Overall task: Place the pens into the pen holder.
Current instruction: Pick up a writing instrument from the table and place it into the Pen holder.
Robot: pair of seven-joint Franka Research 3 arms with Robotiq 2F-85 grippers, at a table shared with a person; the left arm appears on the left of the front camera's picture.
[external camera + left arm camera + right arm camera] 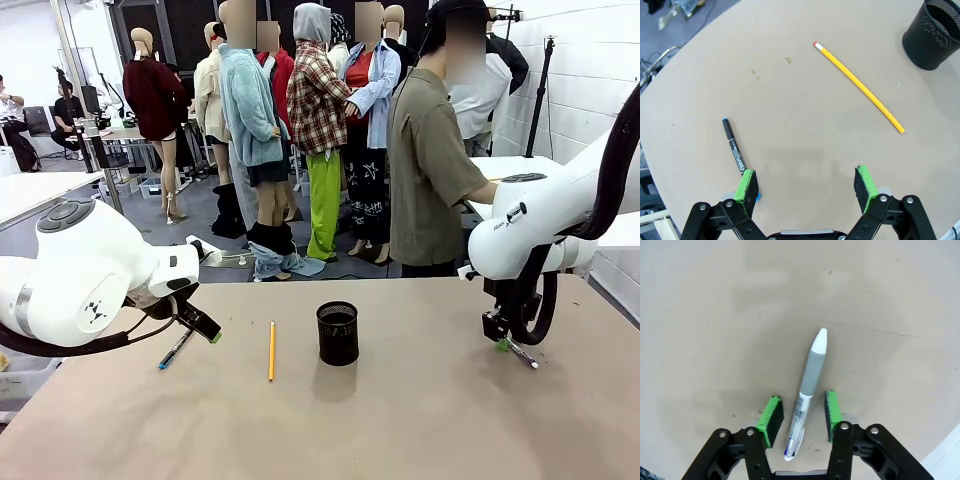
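While the right gripper [802, 399] straddles the grey-white pen [811, 380] on the desk [715, 315] — pads [772, 421] close, small gaps either side — left gripper [805, 172] hangs wide, blue pen [734, 145] just beside it.

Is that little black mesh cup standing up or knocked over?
Upright. The black wire-mesh cylindrical cup stands on its base on the tan table, with its open rim facing up.

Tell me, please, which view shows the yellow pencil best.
The left wrist view: the yellow pencil lies in full length, eraser included. The front view gives a thin foreshortened line left of the pen holder. The right wrist view faces a grey-white pen.
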